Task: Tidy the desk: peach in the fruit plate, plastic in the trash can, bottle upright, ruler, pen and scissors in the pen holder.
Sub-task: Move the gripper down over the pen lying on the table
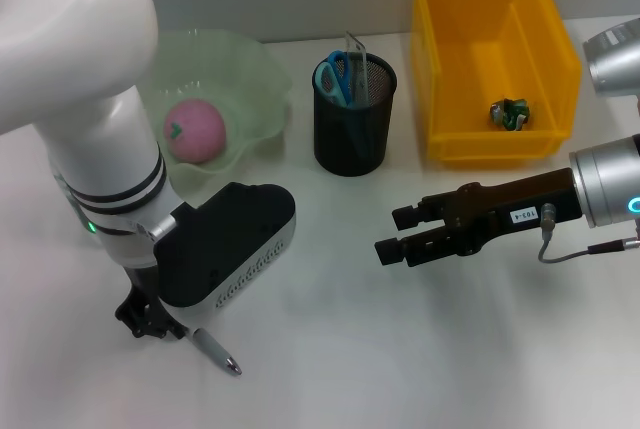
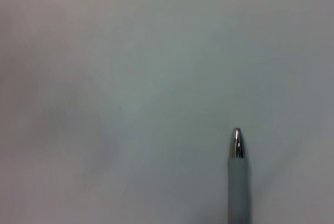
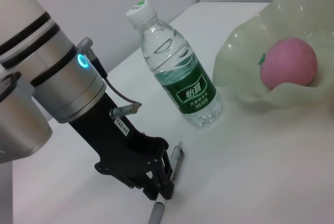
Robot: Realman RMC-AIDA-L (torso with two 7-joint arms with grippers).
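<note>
The pen (image 1: 214, 349) is clamped by the left gripper (image 1: 150, 321) at seven o'clock, to be carried to the pen holder (image 1: 354, 114) at twelve, while the right gripper (image 1: 392, 234) is held parted at three.

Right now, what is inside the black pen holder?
In the black mesh pen holder: blue-handled scissors and a clear ruler. Their lower parts are hidden. The pen lies outside, at the left gripper.

bottle (image 3: 180, 72): I can't find it in my head view, my left arm hides it | pen (image 1: 213, 349): top end hidden under left gripper (image 1: 150, 321) | ruler (image 1: 356, 49): mostly hidden inside pen holder (image 1: 354, 114)
</note>
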